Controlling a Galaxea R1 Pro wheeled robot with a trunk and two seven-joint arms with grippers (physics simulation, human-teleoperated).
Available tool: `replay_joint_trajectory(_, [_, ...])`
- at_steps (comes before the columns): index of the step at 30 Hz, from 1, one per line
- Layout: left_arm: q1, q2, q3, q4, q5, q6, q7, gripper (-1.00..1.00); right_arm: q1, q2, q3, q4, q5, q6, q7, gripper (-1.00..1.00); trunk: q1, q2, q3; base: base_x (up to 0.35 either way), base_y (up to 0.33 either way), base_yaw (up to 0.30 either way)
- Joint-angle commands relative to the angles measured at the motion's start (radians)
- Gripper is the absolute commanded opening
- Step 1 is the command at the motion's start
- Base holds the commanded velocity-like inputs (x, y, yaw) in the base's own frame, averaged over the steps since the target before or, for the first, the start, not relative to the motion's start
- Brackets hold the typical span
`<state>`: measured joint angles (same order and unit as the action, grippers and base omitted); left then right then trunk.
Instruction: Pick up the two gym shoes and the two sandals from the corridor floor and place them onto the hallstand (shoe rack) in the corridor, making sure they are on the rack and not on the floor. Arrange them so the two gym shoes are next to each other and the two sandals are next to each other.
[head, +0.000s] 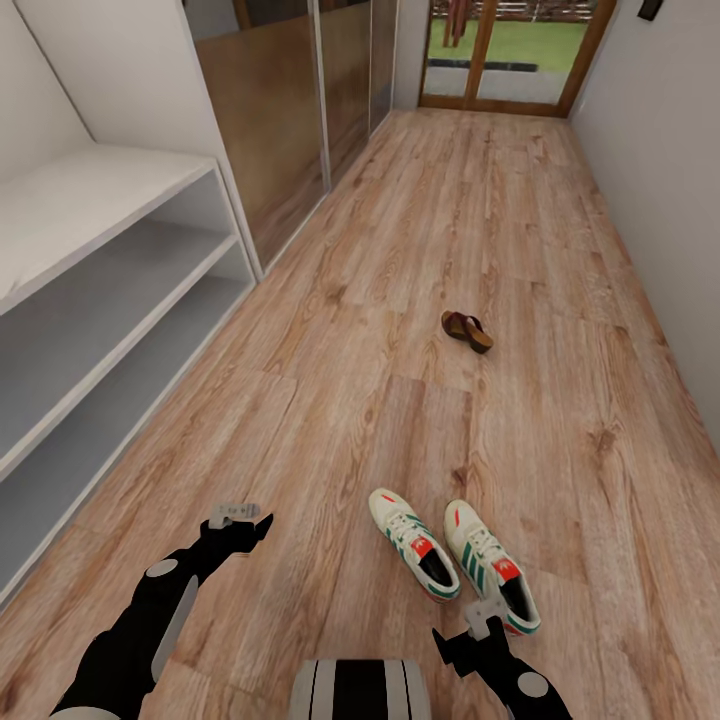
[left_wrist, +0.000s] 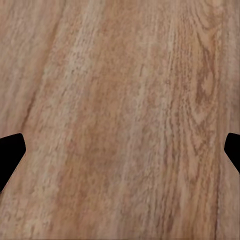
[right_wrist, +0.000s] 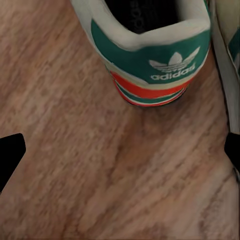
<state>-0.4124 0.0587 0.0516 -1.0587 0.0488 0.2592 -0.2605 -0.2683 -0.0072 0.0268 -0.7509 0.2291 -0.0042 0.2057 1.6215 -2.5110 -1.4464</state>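
Note:
The two gym shoes lie side by side on the wood floor (head: 330, 400) just ahead of me, the left one (head: 414, 544) and the right one (head: 491, 566), toes pointing away. One dark-brown sandal (head: 467, 331) sits farther up the corridor; I cannot tell whether a second is with it. The hallstand (head: 110, 300) runs along the left wall with bare shelves. My right gripper (head: 480, 622) hovers open behind the left shoe's heel. In the right wrist view, a shoe's green and red heel (right_wrist: 150, 65) is close ahead of the open gripper (right_wrist: 120, 155). My left gripper (head: 240, 518) is open over bare floor (left_wrist: 120, 120).
Wood-panelled sliding doors (head: 290, 120) follow the hallstand on the left. A white wall (head: 660, 150) bounds the corridor on the right. A glazed door (head: 500, 55) closes the far end. My trunk (head: 360, 690) shows at the bottom edge.

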Motion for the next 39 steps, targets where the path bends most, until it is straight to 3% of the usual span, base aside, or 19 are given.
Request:
replay_joint_trajectory(1, [0.000,0.000,0.002,-0.001,0.005,0.008,-0.005,1.00,0.000,-0.001,0.001,-0.001,0.009,0.000,0.001,1.00,0.000,0.000,-0.001,0.114,0.000,-0.001])
replay_joint_trajectory(39, [0.000,0.000,0.002,0.000,0.006,0.008,-0.005,1.00,0.000,-0.001,0.002,-0.001,0.009,-0.003,0.003,1.00,0.000,0.000,-0.001,0.011,0.000,-0.036])
